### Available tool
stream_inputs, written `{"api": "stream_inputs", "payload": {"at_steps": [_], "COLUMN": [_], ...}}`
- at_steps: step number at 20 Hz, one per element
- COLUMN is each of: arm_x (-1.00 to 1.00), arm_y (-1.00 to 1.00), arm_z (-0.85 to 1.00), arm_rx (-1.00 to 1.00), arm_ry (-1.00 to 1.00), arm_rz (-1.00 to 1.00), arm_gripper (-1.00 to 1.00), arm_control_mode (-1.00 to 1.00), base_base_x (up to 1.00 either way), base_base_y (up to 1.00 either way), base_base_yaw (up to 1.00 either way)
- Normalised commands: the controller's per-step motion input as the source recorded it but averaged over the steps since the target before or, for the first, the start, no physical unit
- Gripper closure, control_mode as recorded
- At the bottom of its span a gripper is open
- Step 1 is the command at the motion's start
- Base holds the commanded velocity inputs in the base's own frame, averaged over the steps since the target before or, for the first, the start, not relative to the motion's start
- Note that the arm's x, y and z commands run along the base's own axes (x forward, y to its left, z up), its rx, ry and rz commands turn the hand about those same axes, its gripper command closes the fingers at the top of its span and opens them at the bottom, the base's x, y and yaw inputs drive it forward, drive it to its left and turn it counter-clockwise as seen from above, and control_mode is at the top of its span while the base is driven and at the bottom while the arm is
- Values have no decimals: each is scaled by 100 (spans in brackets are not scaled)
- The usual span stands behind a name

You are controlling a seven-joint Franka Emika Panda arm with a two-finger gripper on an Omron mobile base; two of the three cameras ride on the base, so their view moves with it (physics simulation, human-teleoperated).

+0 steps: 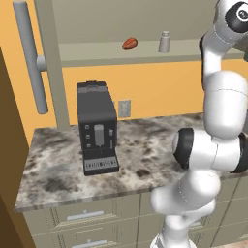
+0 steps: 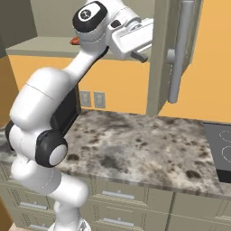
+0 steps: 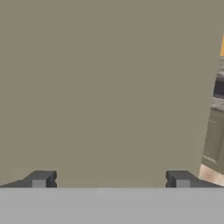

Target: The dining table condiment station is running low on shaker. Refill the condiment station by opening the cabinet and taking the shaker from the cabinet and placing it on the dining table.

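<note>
The cabinet is open, and its doors with long grey bar handles swing out on both sides. Inside, on the cabinet shelf, the small grey shaker stands upright near the shelf's front edge. A reddish-brown lump lies on the same shelf, to the left of the shaker and apart from it.

Below the cabinet is a stone table with grey and brown spots. A black coffee machine stands on it, toward the left end and close to the wall. Pale drawers with short handles sit under the table top. In the right base view a dark stove top lies at the right end of the table.

The white arm reaches up to the cabinet. In the hand view the end effector is open, with its two dark fingertips far apart and nothing between them. It faces a flat beige-grey panel very close in front.
</note>
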Motion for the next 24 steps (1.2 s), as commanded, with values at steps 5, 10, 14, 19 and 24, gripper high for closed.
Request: {"api": "stream_inputs", "payload": {"at_steps": [5,10,14,19,24], "arm_x": [-16,-51,-62,-41,-27], "arm_y": [-40,90,100,95,71], "arm_z": [0,0,0,-5,-15], "arm_rx": [2,-5,-4,0,0], "arm_ry": [-3,-1,0,0,0], "arm_rz": [-2,48,64,84,97], "arm_gripper": [-100,-100,-100,-100,-100], "arm_control_mode": [-100,-100,-100,-100,-100], "base_base_x": [0,0,0,0,0], "base_base_y": [0,0,0,0,0], "base_base_yaw": [0,0,0,0,0]}}
